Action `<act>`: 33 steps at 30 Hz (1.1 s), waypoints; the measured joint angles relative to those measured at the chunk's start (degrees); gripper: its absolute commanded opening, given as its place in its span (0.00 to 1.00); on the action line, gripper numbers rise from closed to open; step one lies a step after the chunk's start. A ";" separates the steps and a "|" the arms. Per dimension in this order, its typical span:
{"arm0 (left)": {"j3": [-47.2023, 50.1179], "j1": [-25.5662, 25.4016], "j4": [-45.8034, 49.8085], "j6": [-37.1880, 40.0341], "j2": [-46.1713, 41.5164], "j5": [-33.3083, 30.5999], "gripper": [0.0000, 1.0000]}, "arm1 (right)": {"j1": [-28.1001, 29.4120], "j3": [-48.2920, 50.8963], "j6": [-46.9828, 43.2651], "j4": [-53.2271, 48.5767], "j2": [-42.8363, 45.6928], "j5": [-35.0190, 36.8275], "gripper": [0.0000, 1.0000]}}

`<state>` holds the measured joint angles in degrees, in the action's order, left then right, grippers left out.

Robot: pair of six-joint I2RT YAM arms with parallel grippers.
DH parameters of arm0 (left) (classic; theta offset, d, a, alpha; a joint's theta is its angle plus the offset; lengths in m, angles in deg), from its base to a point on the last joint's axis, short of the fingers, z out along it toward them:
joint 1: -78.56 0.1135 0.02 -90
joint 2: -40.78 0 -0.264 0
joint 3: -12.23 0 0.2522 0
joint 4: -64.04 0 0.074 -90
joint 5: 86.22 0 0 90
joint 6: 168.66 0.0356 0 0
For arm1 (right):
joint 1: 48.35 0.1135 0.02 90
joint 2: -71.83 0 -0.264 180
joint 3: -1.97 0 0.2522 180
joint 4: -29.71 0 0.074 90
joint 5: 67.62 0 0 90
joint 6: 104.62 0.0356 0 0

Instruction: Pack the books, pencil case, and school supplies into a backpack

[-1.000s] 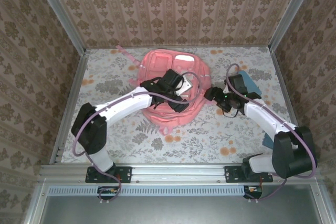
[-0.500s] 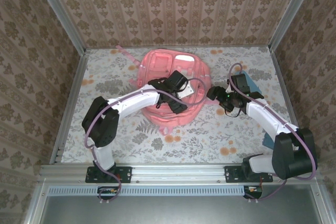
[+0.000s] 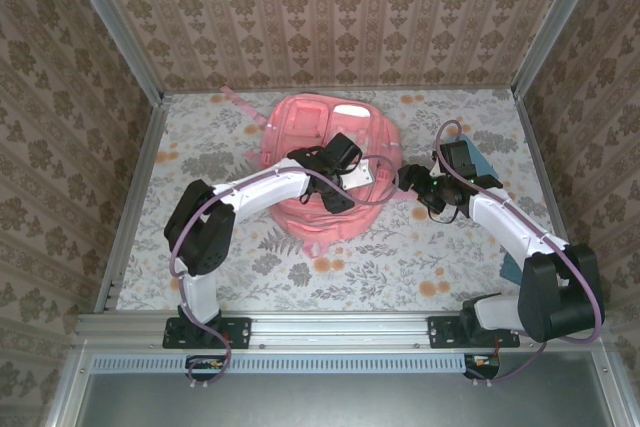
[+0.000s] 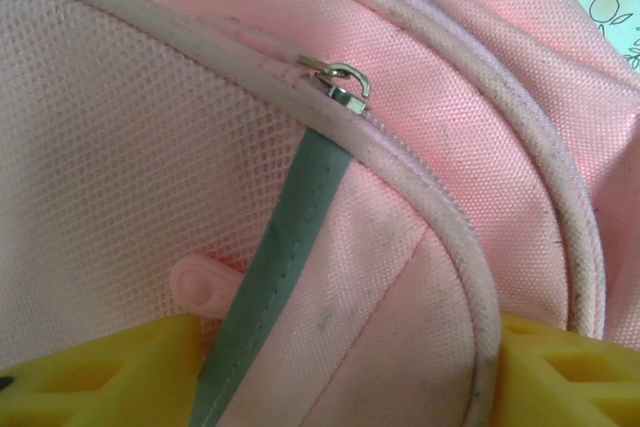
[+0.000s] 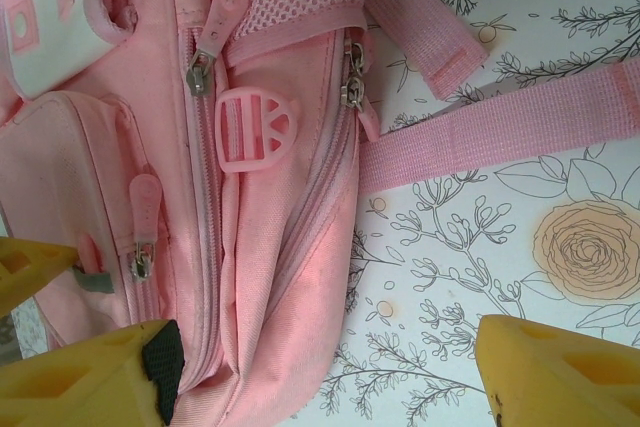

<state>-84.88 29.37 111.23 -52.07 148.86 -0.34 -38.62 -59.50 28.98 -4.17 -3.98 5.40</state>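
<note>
The pink backpack (image 3: 300,125) lies flat on the flowered table (image 3: 400,247), a little toward 12 o'clock from the middle, and it has not moved since the earlier pictures. A blue pencil case (image 3: 490,164) lies at 3 o'clock from it, partly behind the right arm.

The left arm's elbow has swung nearer to the middle than one second ago. The left gripper (image 3: 335,195) is over the backpack's 5 o'clock part. In the left wrist view its yellow fingers (image 4: 90,382) stand apart, and a pocket corner with a grey zip pull (image 4: 290,247) lies between them.

The right gripper (image 3: 408,179) has shifted slightly toward 3 o'clock. It hovers at the backpack's 3 o'clock edge with jaws wide apart, holding nothing.
</note>
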 measured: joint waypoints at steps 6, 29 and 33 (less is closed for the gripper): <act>-0.02 -0.61 0.39 2.64 -0.13 0.20 0.29 | 0.00 -1.16 -0.72 -1.57 -0.07 -0.15 0.79; 10.64 1.03 -4.68 3.50 -17.22 -0.31 0.04 | 0.00 -21.05 -1.84 6.67 -24.26 -13.57 0.60; 10.80 1.25 -4.92 2.99 -17.38 -0.02 0.04 | 0.00 -22.49 -1.40 7.98 -28.02 -15.32 0.60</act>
<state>-74.09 30.62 106.32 -49.08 131.48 -0.36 -38.62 -81.99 27.58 3.80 -32.00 -9.92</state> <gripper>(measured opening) 0.073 0.597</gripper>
